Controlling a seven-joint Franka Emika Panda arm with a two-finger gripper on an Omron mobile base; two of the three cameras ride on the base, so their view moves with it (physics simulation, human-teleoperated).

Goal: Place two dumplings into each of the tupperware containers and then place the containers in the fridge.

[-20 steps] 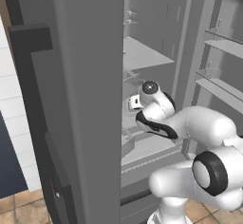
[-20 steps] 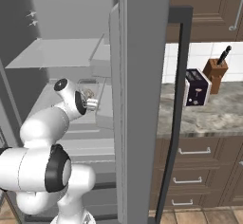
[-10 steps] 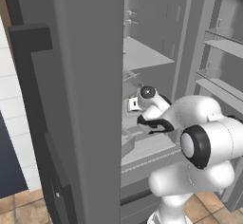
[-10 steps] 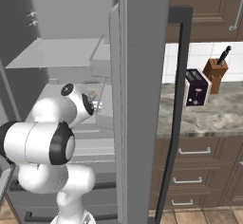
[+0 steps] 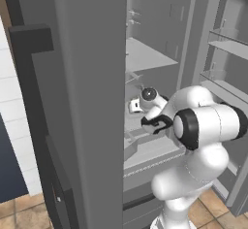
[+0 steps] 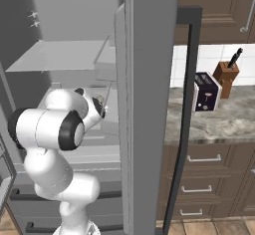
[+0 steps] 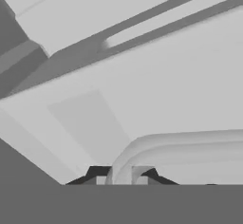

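My arm reaches into the open fridge [image 5: 160, 39], between its two doors. The gripper [image 7: 122, 176] is shut on the rounded corner rim of a tupperware container [image 7: 190, 144], which appears pale grey in the hand view and lies just over a pale fridge shelf [image 7: 180, 76]. In the left base view the hand [image 5: 137, 106] points left at mid-shelf height, just right of the door's edge. In the right base view the hand [image 6: 99, 103] sits beside the other door's edge [image 6: 149, 79]. The container's inside and the dumplings are hidden.
Fridge door bins [image 5: 227, 48] stand to the right of the arm. Right of the fridge runs a stone counter [image 6: 219, 124] with a toaster [image 6: 205, 92] and a knife block [image 6: 226, 77], over brown drawers [image 6: 204, 179]. Pale shelves [image 5: 145, 56] span the fridge above the hand.
The elbow has swung forward and up toward the fridge, and the hand has sunk slightly and gone deeper into the fridge. The gripper stays shut.
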